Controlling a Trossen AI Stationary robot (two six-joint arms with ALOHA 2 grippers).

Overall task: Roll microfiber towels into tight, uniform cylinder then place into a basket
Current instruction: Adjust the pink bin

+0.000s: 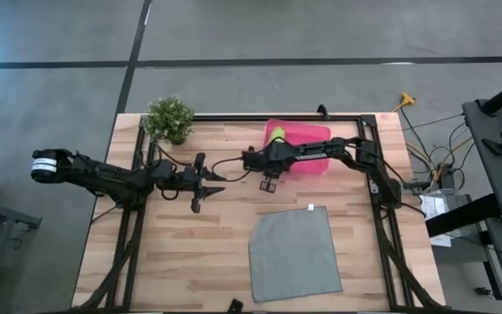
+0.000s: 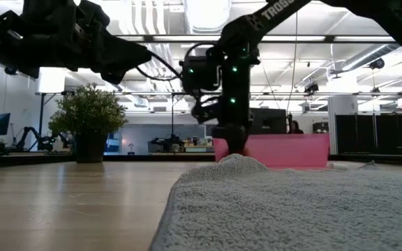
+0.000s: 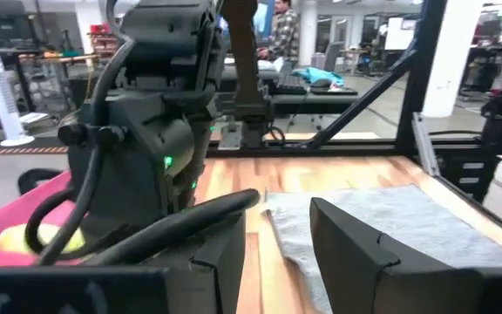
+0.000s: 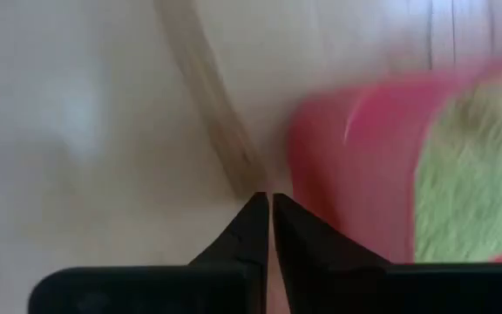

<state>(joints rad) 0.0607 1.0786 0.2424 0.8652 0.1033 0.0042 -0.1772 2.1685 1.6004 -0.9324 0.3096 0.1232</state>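
The wooden tabletop (image 1: 172, 262) filled the middle of the high view, framed by black rails. Two dark arms reached over it, one from the left edge of the frame and one from the right, meeting near the centre. Two microfiber towels were in sight. The grey towel (image 1: 295, 255) lay flat and unrolled in the lower centre-right, its small white tag at its upper edge, with bare wood open to its left and above it. One pink basket (image 1: 310, 150) sat at the upper centre, near the tabletop's far rail, and the lime green towel (image 1: 276, 134) lay inside it at its left end. One small potted plant (image 1: 170, 119) stood at the upper left corner. The right pincer (image 1: 268, 184) hung just outside the basket's lower left corner, clenched on nothing, fingertips together. The left pincer (image 1: 197, 204) hovered left of centre over bare wood, part open and empty.
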